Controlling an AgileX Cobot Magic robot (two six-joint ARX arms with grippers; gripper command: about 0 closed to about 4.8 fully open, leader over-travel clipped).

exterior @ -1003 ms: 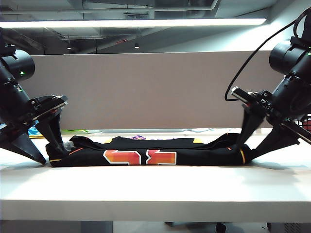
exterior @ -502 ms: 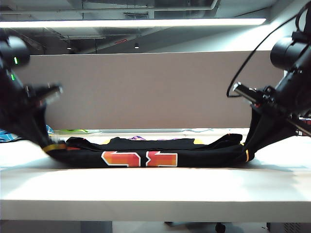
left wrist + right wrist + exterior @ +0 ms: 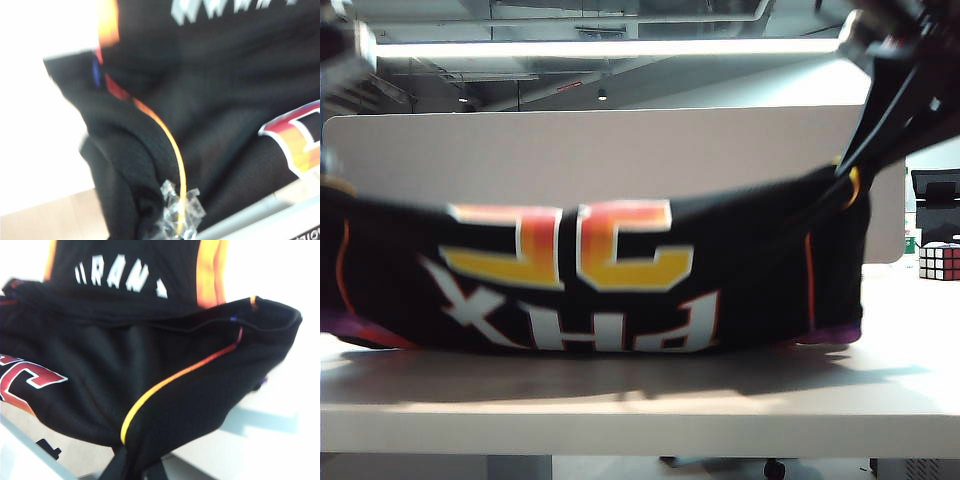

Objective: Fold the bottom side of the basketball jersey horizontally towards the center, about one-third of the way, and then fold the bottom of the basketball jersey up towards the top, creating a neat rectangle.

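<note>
The black basketball jersey hangs stretched between my two grippers above the white table. Its gradient number and white "PHX" lettering face the exterior camera upside down, and its lower part still rests on the table. My left gripper is shut on the jersey's edge beside the thin orange stripe; in the exterior view it is a blur at the left edge. My right gripper is raised at the upper right and pinches the opposite end. In the right wrist view its fingers close on black fabric by the yellow stripe.
A grey partition runs along the table's far side. A Rubik's cube stands on the table at the far right, beyond the jersey. The table's front edge lies close below the hanging cloth.
Both grippers have closed on the jersey's ends and risen. The jersey, flat on the table before, now hangs as a raised sheet showing its number and lettering.
</note>
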